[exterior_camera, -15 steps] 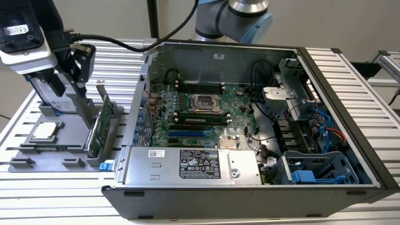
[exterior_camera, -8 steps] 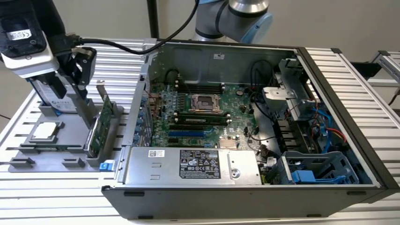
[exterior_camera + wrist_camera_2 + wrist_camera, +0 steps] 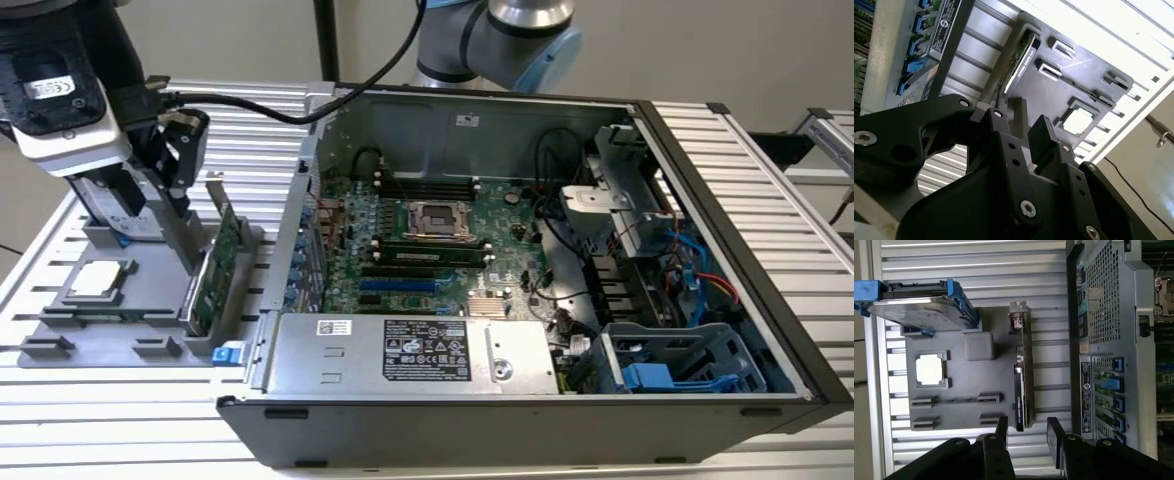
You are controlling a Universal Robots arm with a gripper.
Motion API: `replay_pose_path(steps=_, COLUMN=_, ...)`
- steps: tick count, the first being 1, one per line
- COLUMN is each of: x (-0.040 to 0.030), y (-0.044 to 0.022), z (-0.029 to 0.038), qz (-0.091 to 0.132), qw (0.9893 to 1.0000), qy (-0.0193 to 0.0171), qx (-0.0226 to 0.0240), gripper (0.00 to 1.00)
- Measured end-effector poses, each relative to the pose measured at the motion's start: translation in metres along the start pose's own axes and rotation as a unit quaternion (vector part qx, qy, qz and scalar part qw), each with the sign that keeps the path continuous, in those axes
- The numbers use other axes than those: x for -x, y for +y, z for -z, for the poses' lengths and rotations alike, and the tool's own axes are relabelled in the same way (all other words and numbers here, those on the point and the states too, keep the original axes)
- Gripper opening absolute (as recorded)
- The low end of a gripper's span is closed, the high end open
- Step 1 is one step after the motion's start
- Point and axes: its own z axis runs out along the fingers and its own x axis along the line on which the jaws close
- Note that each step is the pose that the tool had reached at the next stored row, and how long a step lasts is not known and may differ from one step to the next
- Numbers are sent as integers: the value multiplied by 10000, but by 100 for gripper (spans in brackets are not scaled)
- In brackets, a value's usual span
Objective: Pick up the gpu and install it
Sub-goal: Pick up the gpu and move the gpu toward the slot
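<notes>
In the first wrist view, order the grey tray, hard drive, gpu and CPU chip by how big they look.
1. grey tray
2. hard drive, nearer the camera, so it looks bigger
3. gpu, edge-on, long but thin; CPU chip covers a similar area, so these two are unranked

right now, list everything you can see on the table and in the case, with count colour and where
gpu: 1, green board with black shroud, on edge in the tray, on the side nearest the case
CPU chip: 1, silver, flat in a tray recess
hard drive: 1, silver in a blue frame, at one end of the tray
tray: 1, grey, exterior view's left
computer case: 1, black, open, centre and right
motherboard: 1, green, inside the case
power supply: 1, silver, inside the case
table: 1, silver slats, under everything
robot arm: 1, grey and blue, behind the case
pincer: 1, black, open, holding nothing, by one end of the gpu
</notes>
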Motion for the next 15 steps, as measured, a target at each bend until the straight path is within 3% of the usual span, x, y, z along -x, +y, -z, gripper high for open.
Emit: replay_pose_path(steps=15, x=0, y=-7, z=-139, qz=1, qw=10000, qy=0, qx=0, gripper=100)
